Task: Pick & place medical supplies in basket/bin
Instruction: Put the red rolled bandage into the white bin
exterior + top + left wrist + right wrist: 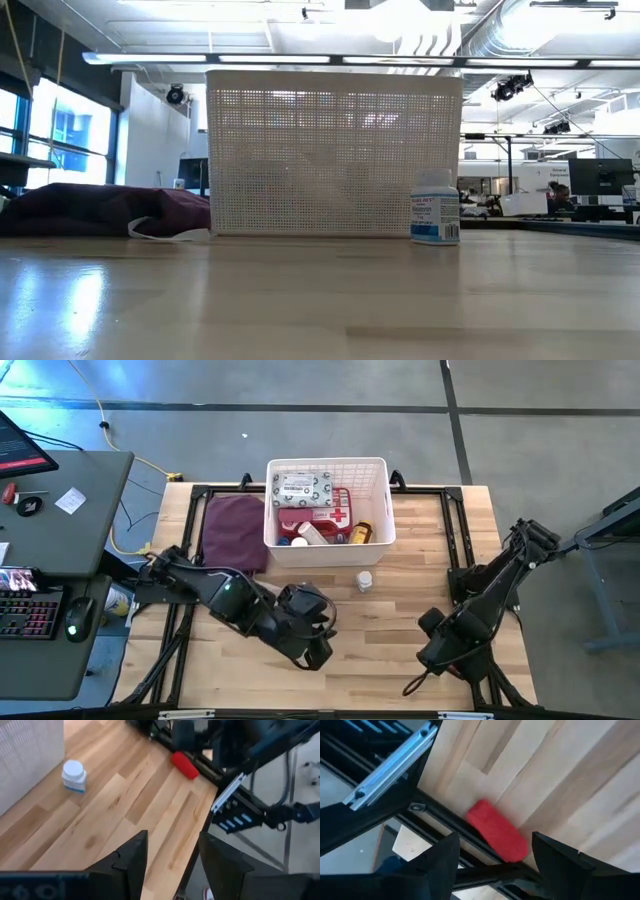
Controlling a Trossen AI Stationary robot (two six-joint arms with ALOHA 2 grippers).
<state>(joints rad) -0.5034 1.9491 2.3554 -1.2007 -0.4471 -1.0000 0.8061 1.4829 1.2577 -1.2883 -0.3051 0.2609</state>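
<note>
Left gripper (322, 647) sits low centre of the high view, just below the basket, fingers (131, 857) parted with a clear gap and nothing between them. Its wrist view shows bare wood ahead, a small white bottle (74, 775) with a blue label at upper left, beside the basket's mesh wall (25, 755), and a red roll (185, 765) near the table edge at top centre.

Right gripper (437, 643) hangs at lower right of the high view over the table's right part, jaws spread, empty. In its wrist view the red roll (497, 831) lies mid-frame just ahead of the fingers (440, 857), touching the black frame rail (450, 822) at the table's rim; not gripped.

White basket (329, 501) sits upper centre in the high view, holding the grey-white wipes packet (301, 488), the red first-aid case (331, 515), an amber jar (361, 532) and other small items too small to tell. Small bottle (365, 580) stands upright on the table just below the basket's lower right corner; low view shows it right of centre (435, 207) in front of the basket (334, 150). Maroon pouch (235, 531) lies touching the basket's left side.
</note>
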